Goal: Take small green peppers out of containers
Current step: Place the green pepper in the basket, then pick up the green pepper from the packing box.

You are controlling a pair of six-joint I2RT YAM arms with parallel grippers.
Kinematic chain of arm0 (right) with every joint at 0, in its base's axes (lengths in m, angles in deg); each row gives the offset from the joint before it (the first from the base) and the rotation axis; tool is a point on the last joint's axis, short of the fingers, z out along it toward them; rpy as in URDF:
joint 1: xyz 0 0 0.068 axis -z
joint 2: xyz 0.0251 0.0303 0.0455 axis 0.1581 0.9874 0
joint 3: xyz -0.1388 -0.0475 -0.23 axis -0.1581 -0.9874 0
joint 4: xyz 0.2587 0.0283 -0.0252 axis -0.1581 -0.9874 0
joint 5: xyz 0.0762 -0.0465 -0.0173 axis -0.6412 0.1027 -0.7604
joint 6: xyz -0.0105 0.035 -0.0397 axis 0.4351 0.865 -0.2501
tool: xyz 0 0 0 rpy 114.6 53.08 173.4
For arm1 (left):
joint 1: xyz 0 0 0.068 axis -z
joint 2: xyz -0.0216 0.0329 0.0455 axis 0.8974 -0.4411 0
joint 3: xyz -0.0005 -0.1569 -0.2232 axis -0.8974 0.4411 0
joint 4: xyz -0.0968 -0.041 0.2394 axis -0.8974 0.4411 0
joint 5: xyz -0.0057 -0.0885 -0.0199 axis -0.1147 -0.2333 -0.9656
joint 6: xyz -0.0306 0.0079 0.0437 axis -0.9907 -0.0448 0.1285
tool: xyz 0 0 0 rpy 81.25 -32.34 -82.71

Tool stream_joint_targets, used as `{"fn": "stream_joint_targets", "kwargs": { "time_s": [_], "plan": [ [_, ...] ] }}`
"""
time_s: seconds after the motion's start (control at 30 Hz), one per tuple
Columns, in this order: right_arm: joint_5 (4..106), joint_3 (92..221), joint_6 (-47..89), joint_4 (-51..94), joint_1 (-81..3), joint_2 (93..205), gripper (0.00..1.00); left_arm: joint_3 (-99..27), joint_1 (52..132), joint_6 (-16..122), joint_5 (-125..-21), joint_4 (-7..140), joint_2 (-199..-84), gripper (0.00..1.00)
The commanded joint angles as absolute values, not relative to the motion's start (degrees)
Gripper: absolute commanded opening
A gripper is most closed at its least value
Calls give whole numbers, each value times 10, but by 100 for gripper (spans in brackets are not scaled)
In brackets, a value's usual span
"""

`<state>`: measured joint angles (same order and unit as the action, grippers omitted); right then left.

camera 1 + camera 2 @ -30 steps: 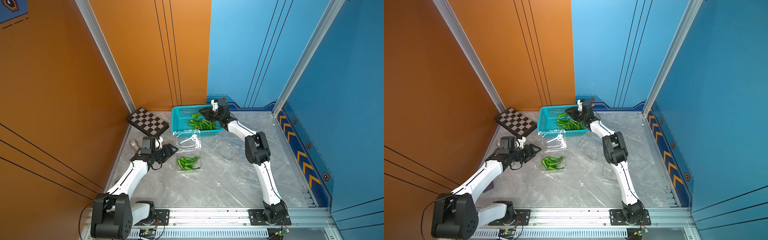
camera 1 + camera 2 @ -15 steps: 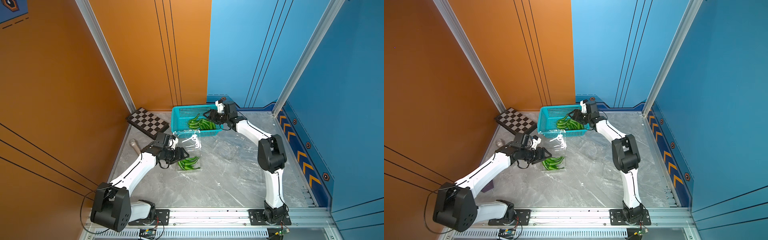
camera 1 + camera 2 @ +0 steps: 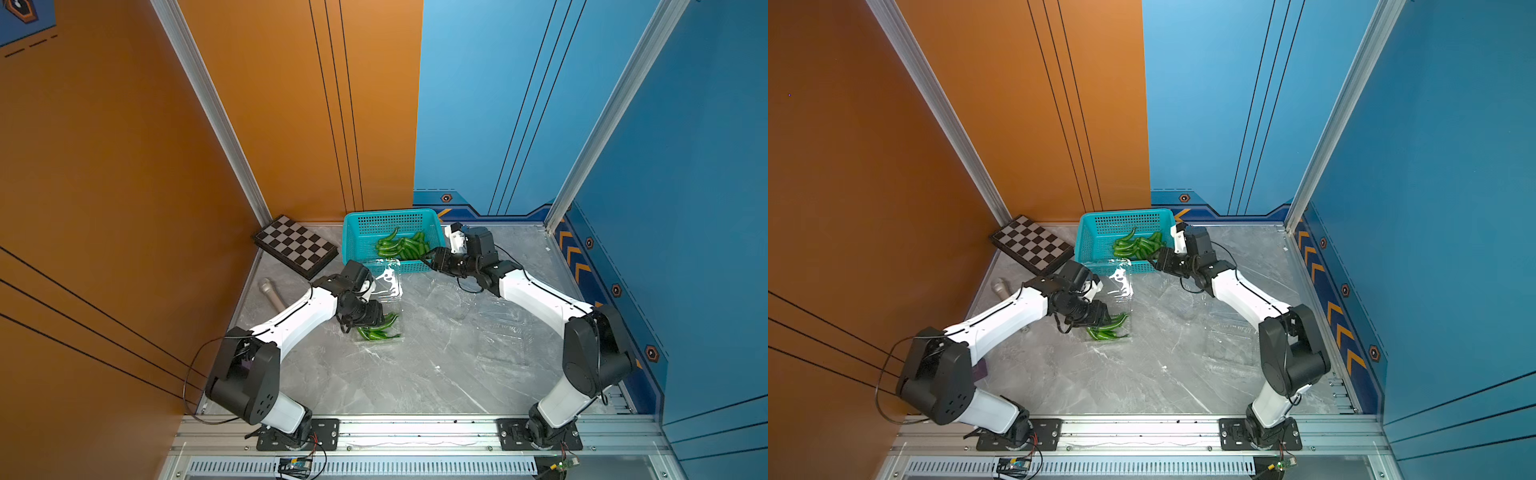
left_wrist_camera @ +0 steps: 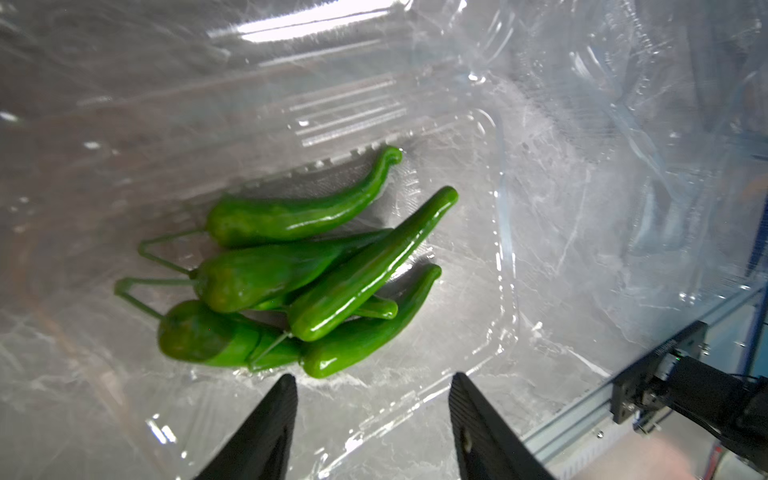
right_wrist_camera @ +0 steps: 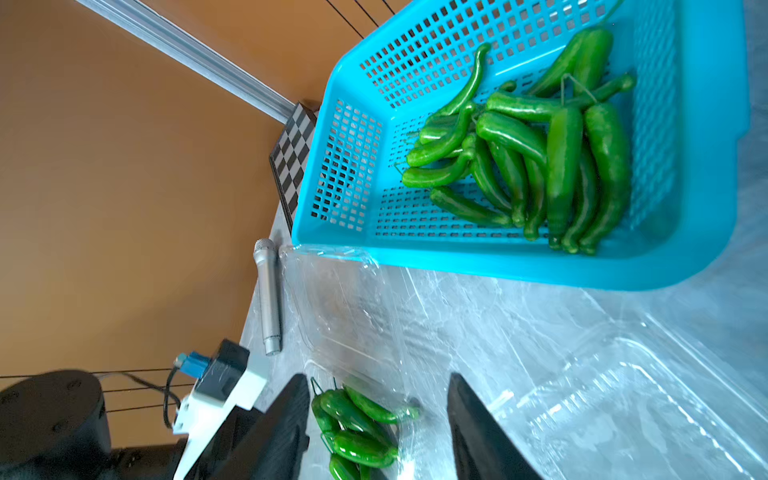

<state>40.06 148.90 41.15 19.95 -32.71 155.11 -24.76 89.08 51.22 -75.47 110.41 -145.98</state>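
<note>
A clear container (image 3: pixel 397 338) lies open on the table, its lid (image 3: pixel 388 276) raised toward the basket. Several small green peppers (image 3: pixel 376 331) (image 4: pixel 316 270) lie piled in its tray. My left gripper (image 3: pixel 379 319) (image 4: pixel 374 382) hangs just over the near end of that pile, open, with nothing between its fingers. My right gripper (image 3: pixel 428 259) (image 5: pixel 378 382) is open and empty outside the front right corner of the teal basket (image 3: pixel 390 216). More small green peppers (image 3: pixel 401 247) (image 5: pixel 540 158) lie heaped in the basket.
Empty clear containers (image 3: pixel 503 332) (image 5: pixel 623 395) lie on the table's right half below my right forearm. A folded chessboard (image 3: pixel 295 245) sits at the back left by the orange wall, with a silver microphone (image 3: pixel 272 293) in front of it.
My left arm has moved a little right, from the open container's left edge to over the peppers in it. My right gripper has drawn back out of the basket to its front right corner and opened wider.
</note>
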Motion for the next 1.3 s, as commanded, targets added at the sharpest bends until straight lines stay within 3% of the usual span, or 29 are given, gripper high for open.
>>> {"fn": "stream_joint_targets", "kwargs": {
  "time_s": [0.0, 0.5, 1.27],
  "plan": [
    [427, 1465, 392, 191, -324, 1510, 55, -276, 906, 558, -683, 1157, -1494, 61],
    [426, 1361, 396, 172, -261, 1377, 55, -313, 960, 601, -584, 1166, -1551, 57],
    [411, 1350, 398, 168, -244, 1371, 55, -330, 992, 601, -558, 1173, -1596, 44]
  ]
}}
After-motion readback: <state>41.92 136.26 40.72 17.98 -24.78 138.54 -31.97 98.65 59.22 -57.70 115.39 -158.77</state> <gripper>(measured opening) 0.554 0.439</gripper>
